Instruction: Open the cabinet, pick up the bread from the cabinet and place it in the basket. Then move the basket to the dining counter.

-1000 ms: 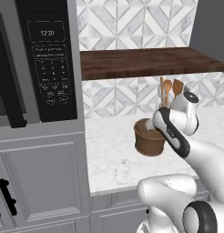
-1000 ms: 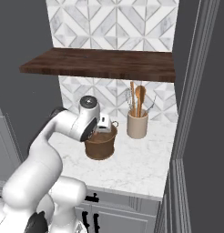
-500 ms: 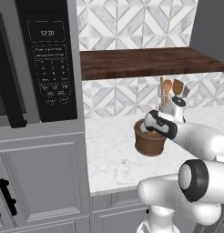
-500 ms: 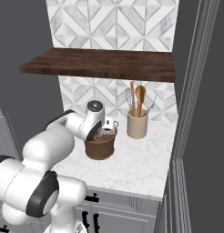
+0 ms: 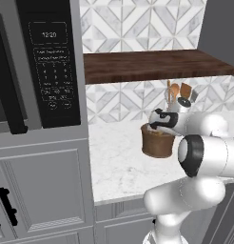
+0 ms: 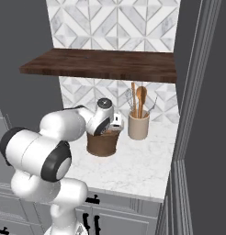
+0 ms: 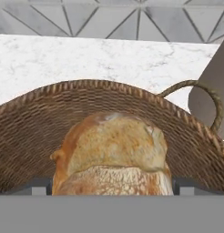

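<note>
My end effector sits low at the mouth of the basket, and in the hand view the bread lies right between the two finger tips, which close in on either side of it. I judge the fingers to be clamped on the roll at about its own width, the loaf hanging just inside the woven wall. The thin looped handle curls off to one side, next to a pale rounded wall that I take for the crock.

So the step in hand, as I read it, is the placing of the bread in the basket. What I need next is to let the fingers part so the roll drops to the bottom, then lift straight up clear of the rim without catching the weave or the handle. After that comes a grasp on the basket itself for the carry to the dining counter.

The basket stands on the white marble counter, just beside a cream crock of wooden spoons. A dark wooden shelf runs above, backed by diamond-patterned tiles. A black microwave panel sits in grey cabinetry to the left.
</note>
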Controlling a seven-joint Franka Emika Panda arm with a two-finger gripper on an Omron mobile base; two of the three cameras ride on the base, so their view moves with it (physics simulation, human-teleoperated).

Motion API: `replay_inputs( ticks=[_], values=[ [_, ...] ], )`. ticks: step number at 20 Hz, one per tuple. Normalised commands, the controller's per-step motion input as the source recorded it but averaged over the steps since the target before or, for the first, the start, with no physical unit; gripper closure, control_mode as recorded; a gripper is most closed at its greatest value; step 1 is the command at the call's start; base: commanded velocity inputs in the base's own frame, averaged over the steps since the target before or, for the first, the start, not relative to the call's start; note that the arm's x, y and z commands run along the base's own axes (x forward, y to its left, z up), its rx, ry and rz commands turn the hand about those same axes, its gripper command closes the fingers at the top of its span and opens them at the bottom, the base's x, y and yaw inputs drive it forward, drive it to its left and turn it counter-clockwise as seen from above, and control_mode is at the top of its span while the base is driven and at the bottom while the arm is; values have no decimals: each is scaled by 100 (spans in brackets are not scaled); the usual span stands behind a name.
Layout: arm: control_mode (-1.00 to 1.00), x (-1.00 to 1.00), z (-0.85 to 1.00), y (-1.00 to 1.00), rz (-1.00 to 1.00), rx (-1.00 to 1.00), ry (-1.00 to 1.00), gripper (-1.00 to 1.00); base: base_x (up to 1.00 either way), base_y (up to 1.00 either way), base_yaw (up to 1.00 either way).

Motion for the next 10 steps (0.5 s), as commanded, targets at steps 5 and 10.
replay_inputs(
  ticks=[5, 10],
  values=[
    [-100, 9, -23, 0, 0, 0, 0, -100, 0, 0, 0],
    [-100, -13, -19, 0, 0, 0, 0, -100, 0, 0, 0]
  ],
)
